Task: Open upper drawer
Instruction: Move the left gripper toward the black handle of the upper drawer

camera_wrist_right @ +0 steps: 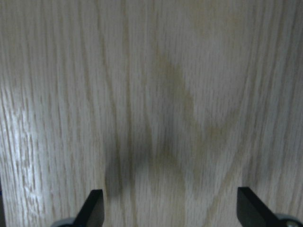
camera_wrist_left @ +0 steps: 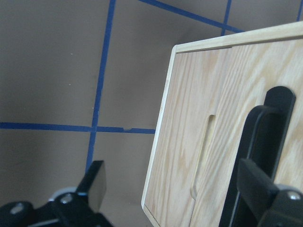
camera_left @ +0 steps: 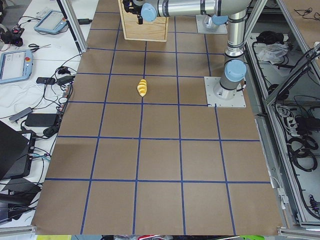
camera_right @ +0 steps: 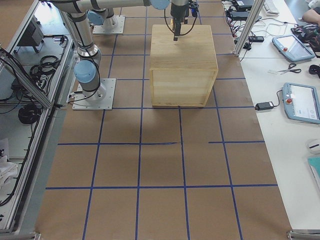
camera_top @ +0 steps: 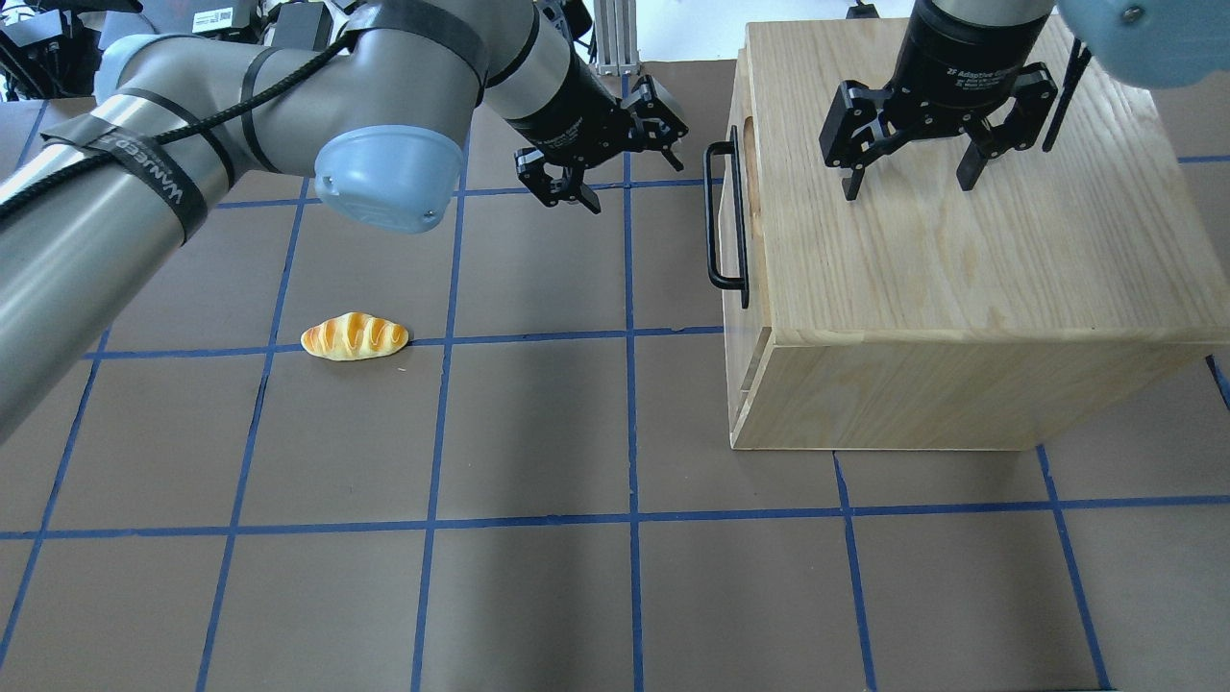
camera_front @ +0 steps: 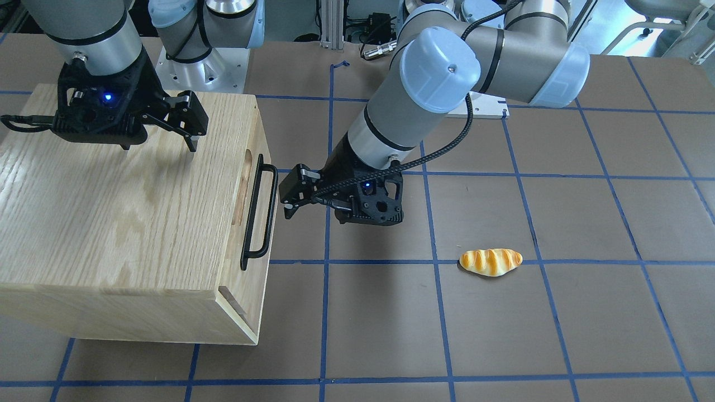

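Note:
The upper drawer (camera_front: 249,184) is the pale front panel at the top of the oak cabinet (camera_front: 111,212), and it sits flush and closed. Its long black bar handle (camera_front: 260,212) sticks out toward the table's middle. My left gripper (camera_front: 286,201) is open and level with the handle, a short gap away and not touching it. In the overhead view it (camera_top: 629,168) is left of the handle (camera_top: 723,216). The left wrist view shows the oblong notch (camera_wrist_left: 203,156) and the handle (camera_wrist_left: 265,151) close ahead. My right gripper (camera_top: 908,187) is open and empty, just above the cabinet top (camera_top: 961,269).
A toy bread roll (camera_front: 490,262) lies on the brown mat with blue tape lines, well away from the cabinet; it also shows in the overhead view (camera_top: 355,336). The right wrist view shows only the oak-grain top (camera_wrist_right: 151,94).

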Motion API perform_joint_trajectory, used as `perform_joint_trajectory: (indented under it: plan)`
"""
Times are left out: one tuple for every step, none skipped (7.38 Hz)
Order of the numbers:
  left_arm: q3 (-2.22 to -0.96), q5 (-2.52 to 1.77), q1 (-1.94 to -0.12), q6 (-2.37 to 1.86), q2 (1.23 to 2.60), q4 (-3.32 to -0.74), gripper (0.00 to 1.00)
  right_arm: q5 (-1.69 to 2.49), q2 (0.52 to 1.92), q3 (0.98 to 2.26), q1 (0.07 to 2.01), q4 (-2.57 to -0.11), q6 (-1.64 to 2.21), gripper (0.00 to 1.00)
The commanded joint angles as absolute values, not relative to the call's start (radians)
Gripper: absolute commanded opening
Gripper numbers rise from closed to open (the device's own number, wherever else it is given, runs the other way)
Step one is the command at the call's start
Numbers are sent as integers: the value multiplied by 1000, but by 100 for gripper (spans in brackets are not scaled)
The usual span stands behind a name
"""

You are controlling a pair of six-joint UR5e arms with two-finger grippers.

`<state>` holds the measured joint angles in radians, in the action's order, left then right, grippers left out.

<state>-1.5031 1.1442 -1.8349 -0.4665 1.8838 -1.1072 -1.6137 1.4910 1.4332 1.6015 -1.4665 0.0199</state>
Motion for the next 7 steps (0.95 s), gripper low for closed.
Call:
perform_joint_trajectory:
  plan:
    - [-1509, 1137, -1870, -463, 1905, -1068, 100, -1614, 1491, 1433, 1601, -1466, 20, 100]
    - [-1512, 1135, -1874, -459, 1911, -1068, 100, -1614, 1491, 1433, 1601, -1466, 18, 100]
    - [-1516, 1137, -1879, -459, 1922, -1066, 100, -1614, 1491, 1433, 1601, -1466, 20, 100]
    - [-1516, 1137, -1881, -459, 1924, -1066, 100, -1614, 1491, 1433, 1601, -1466, 18, 100]
    - [-1516, 1135, -1882, -459, 1928, -1066, 100, -1614, 1491, 1433, 1600, -1466, 20, 100]
    - [-1517, 1135, -1893, -457, 1939, -1066, 100, -1614, 1491, 1434, 1600, -1466, 20, 100]
    - [-1516, 1137, -1904, -459, 1944, -1066, 100, -1614, 1491, 1434, 1601, -1466, 18, 100]
